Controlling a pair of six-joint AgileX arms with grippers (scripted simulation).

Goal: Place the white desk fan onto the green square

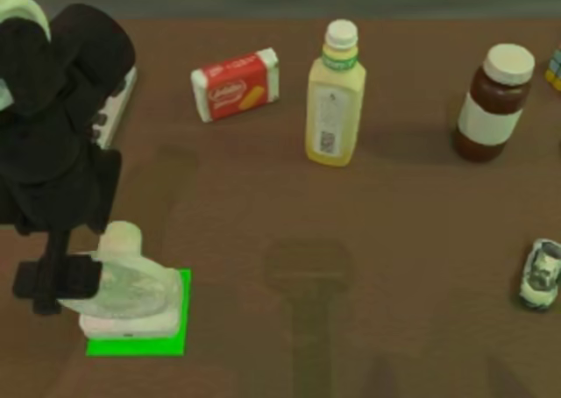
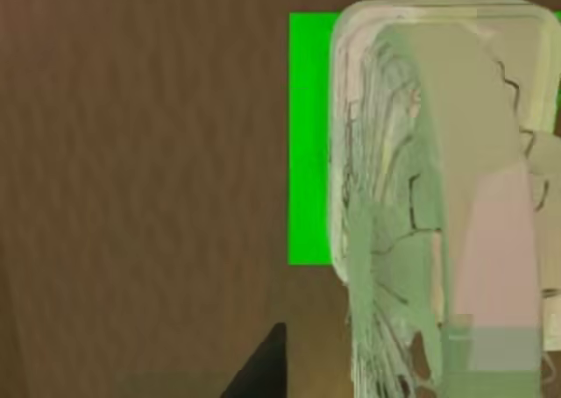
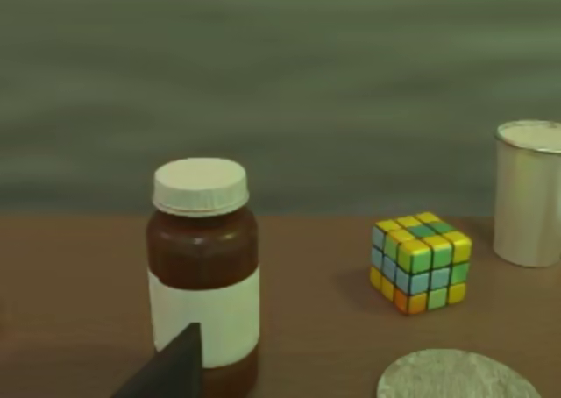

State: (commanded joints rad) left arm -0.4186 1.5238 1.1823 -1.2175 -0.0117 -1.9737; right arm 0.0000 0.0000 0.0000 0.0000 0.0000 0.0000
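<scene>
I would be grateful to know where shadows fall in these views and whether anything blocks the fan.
Top view: long soft arm shadows darken the table at centre; the left arm's black tool overlaps the white desk fan on the green square. Left wrist view: the fan fills the right of the frame, cropped. Right wrist view: the brown jar is evenly lit.

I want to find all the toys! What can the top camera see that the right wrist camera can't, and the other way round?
Only the top view shows the white desk fan sitting on the green square beside the left arm's gripper, plus a red packet, a yellow bottle and a little toy car. Only the right wrist view shows a pale cup and a grey disc. Both show the brown jar with its white lid, the colourful puzzle cube and the brown table.
</scene>
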